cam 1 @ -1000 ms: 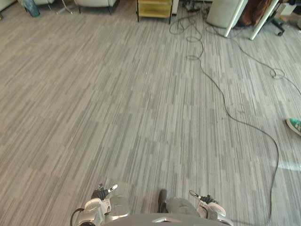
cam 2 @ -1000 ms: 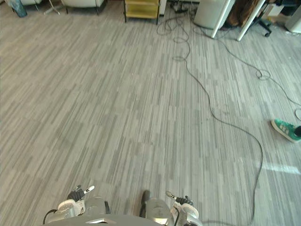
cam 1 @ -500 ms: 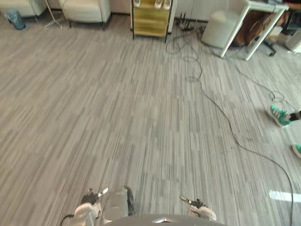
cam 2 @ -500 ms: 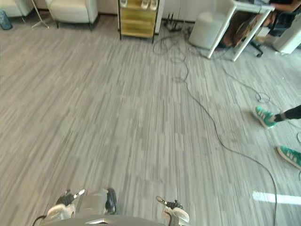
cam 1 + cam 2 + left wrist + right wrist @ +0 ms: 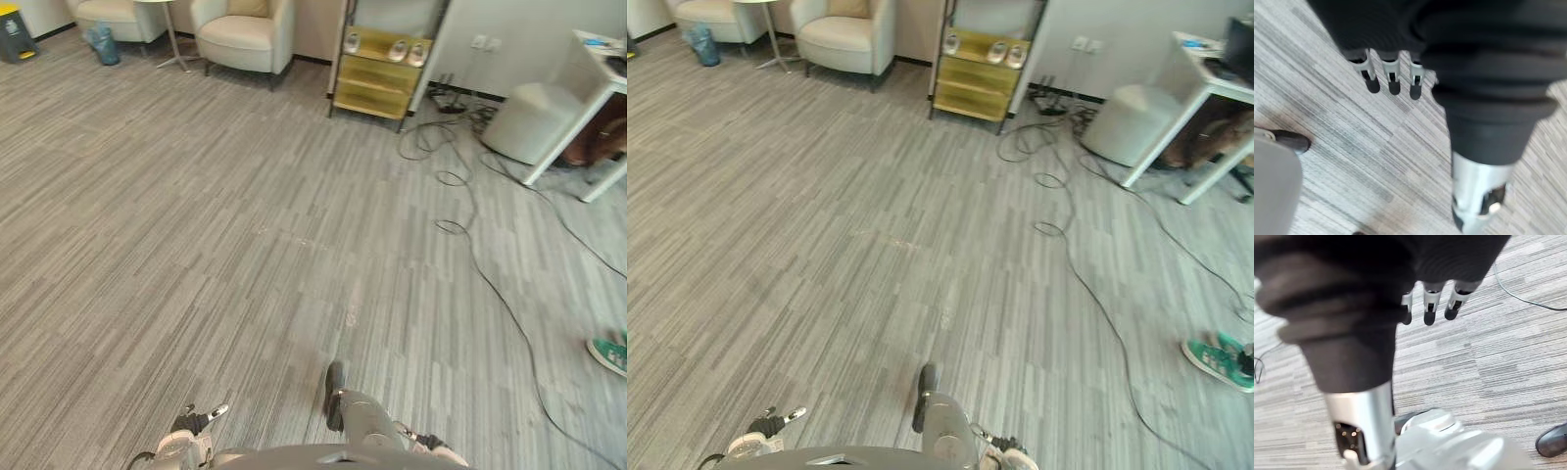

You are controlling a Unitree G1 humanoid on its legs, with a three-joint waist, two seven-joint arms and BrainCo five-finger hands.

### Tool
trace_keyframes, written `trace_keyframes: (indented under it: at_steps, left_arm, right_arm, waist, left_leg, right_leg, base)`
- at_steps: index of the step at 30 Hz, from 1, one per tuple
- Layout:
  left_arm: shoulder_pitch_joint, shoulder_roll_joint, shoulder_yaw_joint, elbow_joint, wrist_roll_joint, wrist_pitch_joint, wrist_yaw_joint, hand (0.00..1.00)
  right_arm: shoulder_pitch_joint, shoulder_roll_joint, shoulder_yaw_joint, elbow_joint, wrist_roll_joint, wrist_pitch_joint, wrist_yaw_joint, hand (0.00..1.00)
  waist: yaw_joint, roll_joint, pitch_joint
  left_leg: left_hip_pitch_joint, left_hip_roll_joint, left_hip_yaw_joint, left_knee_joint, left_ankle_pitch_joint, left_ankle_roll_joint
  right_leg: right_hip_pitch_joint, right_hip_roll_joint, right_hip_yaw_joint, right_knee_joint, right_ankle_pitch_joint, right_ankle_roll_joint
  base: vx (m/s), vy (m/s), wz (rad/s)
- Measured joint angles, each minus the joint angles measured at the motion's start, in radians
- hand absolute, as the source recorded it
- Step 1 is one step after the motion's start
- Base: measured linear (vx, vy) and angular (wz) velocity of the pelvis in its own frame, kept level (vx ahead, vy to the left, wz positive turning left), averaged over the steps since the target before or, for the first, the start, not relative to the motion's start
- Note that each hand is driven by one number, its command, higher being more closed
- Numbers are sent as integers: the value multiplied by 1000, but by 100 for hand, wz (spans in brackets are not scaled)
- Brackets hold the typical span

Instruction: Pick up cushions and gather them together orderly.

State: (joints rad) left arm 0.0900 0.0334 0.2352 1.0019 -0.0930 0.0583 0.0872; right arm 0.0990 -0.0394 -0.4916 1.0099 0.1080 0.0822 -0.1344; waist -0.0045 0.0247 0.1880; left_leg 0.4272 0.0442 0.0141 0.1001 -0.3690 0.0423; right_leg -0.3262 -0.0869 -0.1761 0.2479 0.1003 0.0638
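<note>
A tan cushion (image 5: 248,8) leans on the back of a cream armchair (image 5: 238,35) at the far side of the room. Both of my hands hang low over the grey carpet, far from that chair. My left hand (image 5: 194,428) shows at the bottom left edge of the left eye view. In its wrist view its fingers (image 5: 1393,81) are straight with nothing in them. My right hand (image 5: 429,446) shows at the bottom right. Its fingers (image 5: 1430,308) are straight too and hold nothing.
A second armchair (image 5: 113,12), a small side table (image 5: 167,29) and a blue bin (image 5: 101,41) stand far left. A yellow shelf (image 5: 377,76) holds shoes. A white pouf (image 5: 534,122) sits by a white table leg (image 5: 578,122). Cables (image 5: 490,274) trail across the floor. A person's green shoe (image 5: 612,354) is at the right.
The camera has moved: the far wall, the armchairs and the yellow shelf now sit lower and more fully in view. Both hands stay low and hold nothing.
</note>
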Motion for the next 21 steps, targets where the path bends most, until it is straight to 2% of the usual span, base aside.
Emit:
trace_keyframes:
  at_steps: [1, 2, 3, 4, 5, 6, 7, 8, 10, 11, 12, 13, 14, 15, 16, 17, 18, 19, 21]
  left_arm:
    - [3, -21, 3, 0, 1, 0, -3, 0]
    - [5, -41, 2, -1, 9, 0, -6, 0]
    - [3, -45, 5, -5, 9, 0, -8, 0]
    - [-6, -48, 0, -12, 12, 0, -7, 0]
    - [-11, -56, -3, -15, 13, 1, -7, 0]
    - [-15, -56, -4, -24, 14, 0, -10, 0]
    - [-20, -53, -14, -38, 13, -1, -10, 0]
    - [-19, -42, -37, -51, 13, -2, -10, 0]
    - [-20, -35, -51, -70, 11, -3, -11, 0]
    - [-21, -31, -63, -81, 7, -5, -12, 0]
    - [-27, -30, -67, -87, 7, -9, -12, 0]
    - [-29, -28, -72, -88, 7, -11, -11, 0]
    - [-32, -22, -87, -90, 7, -16, -11, 0]
    - [-30, -25, -91, -88, 7, -16, -10, 0]
    - [-28, -27, -87, -87, 7, -18, -8, 0]
    - [-30, -26, -89, -86, 8, -18, -7, 0]
    - [-33, -10, -90, -86, 7, -20, -9, 0]
    - [-43, 1, -84, -85, 6, -21, -9, 0]
    - [-45, 9, -80, -78, 4, -22, -9, 0]
  right_arm:
    - [5, -4, -17, -14, -1, 0, 1, 0]
    - [4, -10, -33, -15, -2, 0, 1, 0]
    - [4, -11, -38, -17, -3, 0, 1, 0]
    - [7, -9, -37, -29, -7, 1, 0, 0]
    - [18, -8, -22, -52, -6, 1, -1, 0]
    - [17, -9, -22, -51, -7, 1, -4, 0]
    - [18, -13, -22, -48, -6, 2, -8, 0]
    - [16, -11, -19, -46, 1, 2, -7, 0]
    - [7, -9, 7, -49, 6, 1, -8, 0]
    - [-12, -11, 9, -49, 11, 1, -8, 0]
    - [-22, -10, -1, -44, 13, 2, -8, 0]
    - [-25, -10, -3, -40, 13, 2, -8, 0]
    - [-28, -8, -4, -28, 13, 3, -9, 0]
    - [-31, -8, -4, -29, 13, 2, -9, 0]
    - [-34, -9, 3, -30, 13, 1, -8, 0]
    - [-41, 3, 20, -29, 13, 2, -8, 0]
    - [-55, 24, 23, -26, 12, 3, -7, 0]
    - [-68, 23, 20, -9, 10, 5, -6, 0]
    - [-69, 24, 25, -9, 6, 8, -6, 0]
  waist:
    - [-3, 31, -7]
    - [1, 58, -17]
    - [2, 69, -23]
    - [-11, 68, -20]
    - [-17, 63, -13]
    - [-11, 67, -8]
    - [0, 61, 3]
    - [11, 43, 7]
    - [13, 33, 6]
    - [18, 34, 8]
    - [28, 31, 13]
    - [32, 28, 15]
    - [43, 23, 17]
    - [44, 31, 17]
    - [63, 31, 16]
    - [66, 18, 9]
    - [58, 2, 0]
    - [58, -9, 9]
    - [66, -25, 1]
  left_leg:
    - [-20, 33, -12, 85, 4, -7]
    - [-57, 62, -14, 178, 24, -40]
    - [-94, 76, -18, 259, 48, -73]
    - [-192, 92, -40, 481, 155, -129]
    - [-303, 132, -43, 725, 262, -199]
    - [-343, 164, -10, 830, 257, -191]
    - [-383, 204, 51, 933, 234, -158]
    - [-431, 218, 104, 984, 201, -138]
    - [-523, 216, 152, 969, 165, -113]
    - [-598, 214, 181, 904, 133, -99]
    - [-634, 197, 210, 765, 111, -103]
    - [-638, 185, 214, 692, 111, -105]
    - [-629, 133, 209, 420, 140, -117]
    - [-614, 104, 184, 207, 230, -126]
    - [-593, 78, 162, 144, 369, -126]
    - [-590, 56, 162, 142, 365, -95]
    - [-605, 36, 162, 180, 331, -74]
    - [-621, 37, 176, 250, 304, -40]
    - [-600, 27, 191, 291, 269, -20]
  right_leg:
    - [-7, 16, -17, 74, -6, -34]
    - [0, 36, -37, 98, -52, -58]
    - [10, 41, -50, 108, -77, -65]
    - [53, 43, -75, 119, -123, -73]
    - [119, 60, -84, 99, -159, -88]
    - [162, 75, -86, 84, -170, -99]
    - [235, 91, -85, 54, -186, -109]
    - [300, 95, -76, 15, -197, -111]
    - [369, 95, -61, -49, -213, -112]
    - [412, 92, -52, -92, -210, -103]
    - [452, 82, -41, -120, -201, -84]
    - [465, 76, -39, -130, -201, -80]
    - [496, 53, -26, -153, -212, -59]
    - [516, 46, -11, -171, -228, -38]
    - [539, 36, 24, -192, -241, -27]
    - [543, 27, 49, -204, -250, -26]
    - [540, 5, 60, -205, -246, -22]
    - [547, -11, 84, -202, -226, 0]
    - [557, -28, 130, -180, -205, -4]
  base:
    - [615, -356, 26]
    - [620, -376, 24]
    - [630, -399, 28]
    - [722, -428, 48]
    - [705, -400, 45]
    - [664, -334, 17]
    - [496, -214, -18]
    - [466, -198, -23]
    - [427, -128, -21]
    - [501, -49, -24]
    - [419, 15, -20]
    - [415, 68, -25]
    - [318, 84, -28]
    - [472, 208, -57]
    - [384, 189, -57]
    - [509, 194, -48]
    - [439, 128, -18]
    - [451, 147, -10]
    - [376, 169, -21]
